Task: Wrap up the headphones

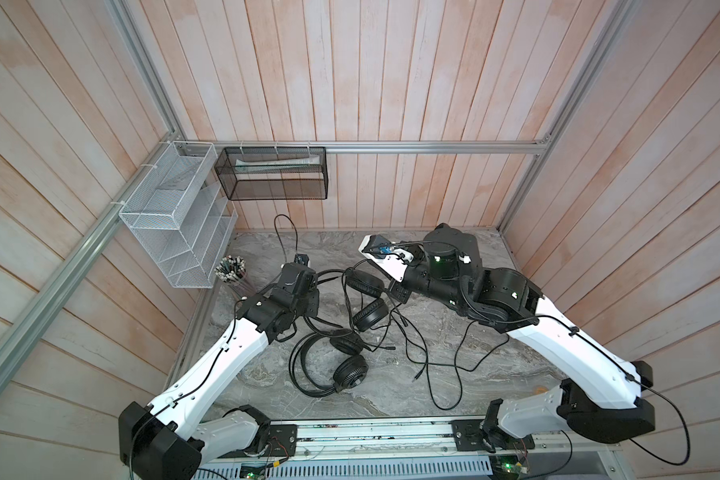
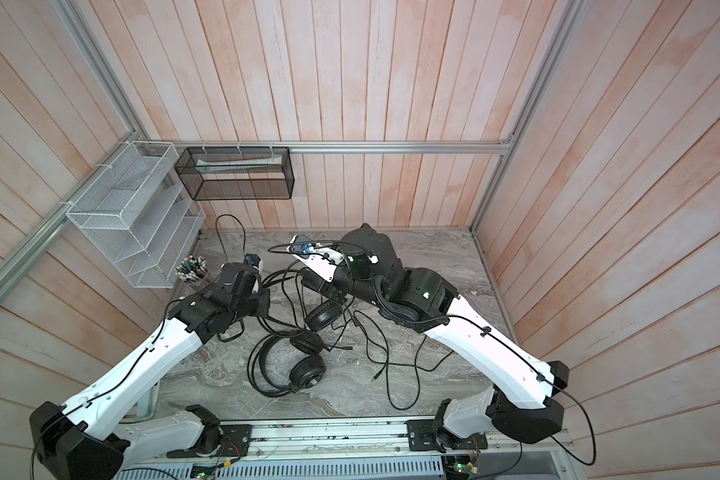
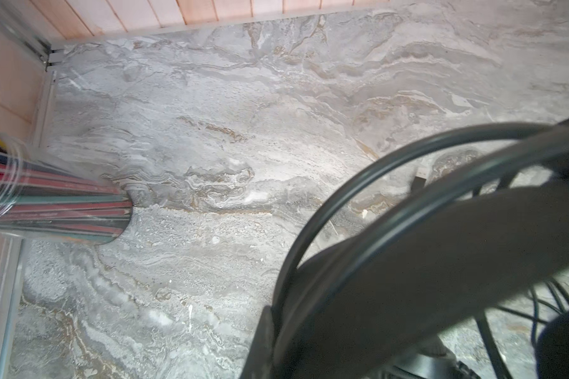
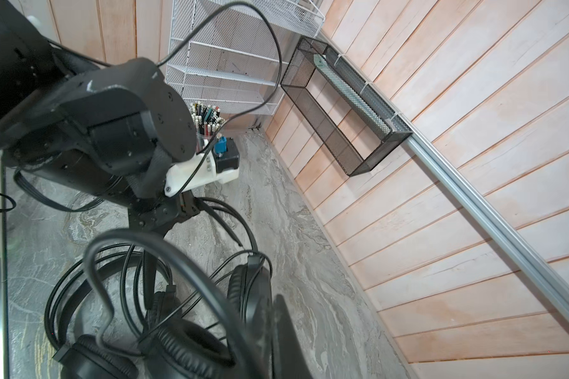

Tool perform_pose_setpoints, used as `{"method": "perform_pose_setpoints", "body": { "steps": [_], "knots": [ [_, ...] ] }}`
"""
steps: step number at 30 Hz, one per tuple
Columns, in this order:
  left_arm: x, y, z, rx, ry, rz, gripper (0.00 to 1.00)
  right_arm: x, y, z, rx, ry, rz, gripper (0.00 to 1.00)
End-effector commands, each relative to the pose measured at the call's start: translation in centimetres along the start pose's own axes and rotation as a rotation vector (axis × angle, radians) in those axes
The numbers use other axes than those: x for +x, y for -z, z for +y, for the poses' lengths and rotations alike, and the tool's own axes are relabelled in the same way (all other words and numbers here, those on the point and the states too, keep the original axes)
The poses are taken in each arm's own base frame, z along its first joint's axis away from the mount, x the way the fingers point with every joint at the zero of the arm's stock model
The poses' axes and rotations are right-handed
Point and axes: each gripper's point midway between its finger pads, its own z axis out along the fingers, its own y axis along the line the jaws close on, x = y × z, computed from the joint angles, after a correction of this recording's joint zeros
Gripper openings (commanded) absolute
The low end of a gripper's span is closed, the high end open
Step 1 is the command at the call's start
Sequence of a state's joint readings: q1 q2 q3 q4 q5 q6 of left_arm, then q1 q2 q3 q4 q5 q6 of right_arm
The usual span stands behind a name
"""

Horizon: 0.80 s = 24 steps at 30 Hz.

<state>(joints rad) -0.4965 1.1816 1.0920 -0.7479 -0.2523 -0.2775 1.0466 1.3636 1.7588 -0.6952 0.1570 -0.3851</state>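
left claw [image 4: 182, 210] clamped on far headset [image 1: 366, 286] headband; right claw [image 4: 278, 311] together among tangled cables [image 1: 416, 353]. near headset [image 1: 351, 372] lies on worktop [image 1: 495, 374]; pencil cup [image 1: 230, 271] just beside left arm.

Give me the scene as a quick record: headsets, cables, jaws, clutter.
surface: marble tabletop
far headset: mid-table, headband running toward the left arm
near headset: lying flat, closer to the arm bases
cables: loose, unwrapped, sprawled on the right arm's side
left jaws: shut, apparently on far headset's headband
right jaws: shut beside a far headset earcup; what they hold is unclear
clutter: pencil cup, white mesh rack, black mesh basket
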Motion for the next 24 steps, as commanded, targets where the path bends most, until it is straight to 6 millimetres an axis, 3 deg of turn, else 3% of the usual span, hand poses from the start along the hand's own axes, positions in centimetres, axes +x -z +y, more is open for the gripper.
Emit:
{"method": "perform_pose_setpoints", "body": {
  "steps": [1,9,14,24],
  "knots": [
    [-3.1,2.0,0.1,0.054,0.109,-0.115,0.0,0.0,1.4,0.1,-0.005,-0.041,-0.031,0.0],
    [-3.8,3.0,-0.3,0.094,0.103,-0.145,0.0,2.8,0.9,-1.6,0.042,-0.062,0.005,0.0],
    [-3.4,2.8,-1.2,0.139,0.086,-0.128,0.0,1.8,0.8,-2.1,0.04,-0.059,-0.026,0.0],
    [-2.3,1.6,-3.5,0.197,0.034,-0.07,0.0,0.8,-2.7,-1.8,0.003,-0.028,-0.006,0.0]
  ]
}}
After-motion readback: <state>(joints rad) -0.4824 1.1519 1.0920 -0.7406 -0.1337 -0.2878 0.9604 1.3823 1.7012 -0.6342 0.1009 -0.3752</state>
